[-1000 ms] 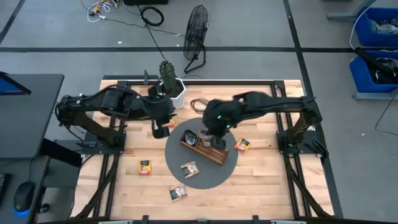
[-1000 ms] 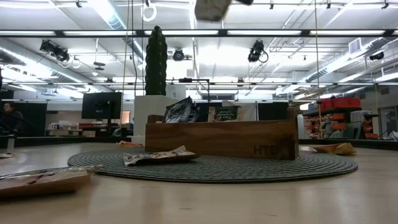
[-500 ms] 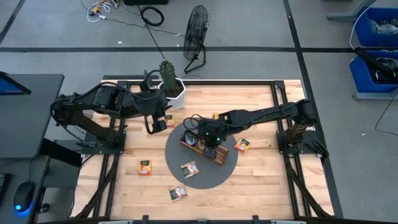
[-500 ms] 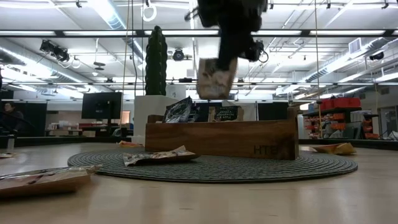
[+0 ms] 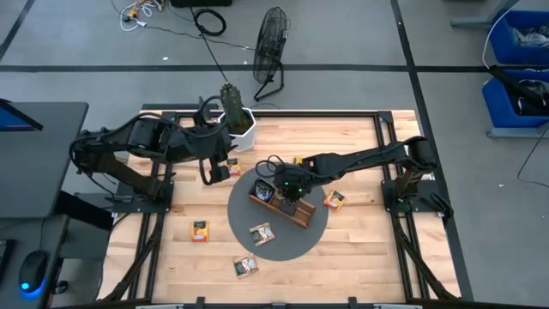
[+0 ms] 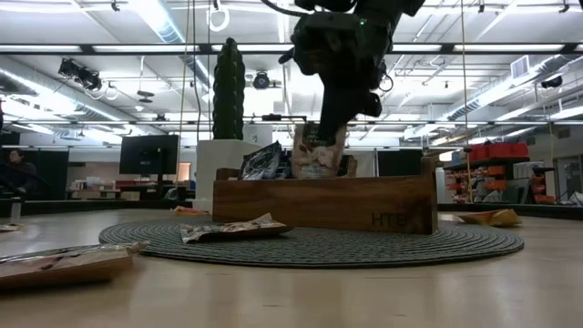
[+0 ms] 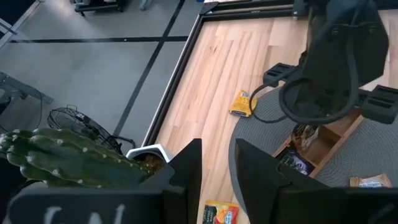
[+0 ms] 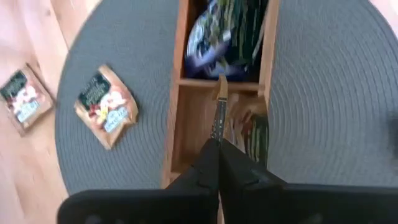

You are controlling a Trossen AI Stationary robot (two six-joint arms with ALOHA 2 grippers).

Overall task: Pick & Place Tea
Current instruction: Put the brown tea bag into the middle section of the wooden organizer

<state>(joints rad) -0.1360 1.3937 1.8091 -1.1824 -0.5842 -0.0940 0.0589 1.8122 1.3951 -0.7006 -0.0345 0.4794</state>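
A brown wooden divided tray [image 5: 304,216] stands on a round grey mat [image 5: 276,245] at mid table. My right gripper [image 5: 289,187] hangs over it, shut on a pale tea packet [image 6: 317,153] that dips into the tray's middle compartment [image 8: 193,124]. Dark packets [image 8: 230,31] stand in the neighbouring compartment. More tea lies flat: one packet on the mat [image 5: 262,233], others on the wood [image 5: 200,230] [image 5: 246,266] [image 5: 334,200]. My left gripper [image 5: 214,169] hovers open near the cactus pot, with nothing between its fingers [image 7: 193,168]. My right gripper pinches the packet's top edge [image 8: 217,127] between its two fingers, which come steeply from above. The packet hangs upright below them and shows edge-on in the wrist view. Its lower end is behind the tray's wall [image 6: 364,205]; whether it rests on the tray's floor is hidden.
A cactus in a white pot [image 5: 238,120] stands at the table's far edge beside my left gripper. An orange packet [image 7: 242,102] lies on the wood by the mat's far side. A fan [image 5: 273,43] stands on the floor beyond the table.
My right gripper has come straight down with the pale packet from high above the tray. The packet, which hung clear above the tray, now has its lower end inside the tray.
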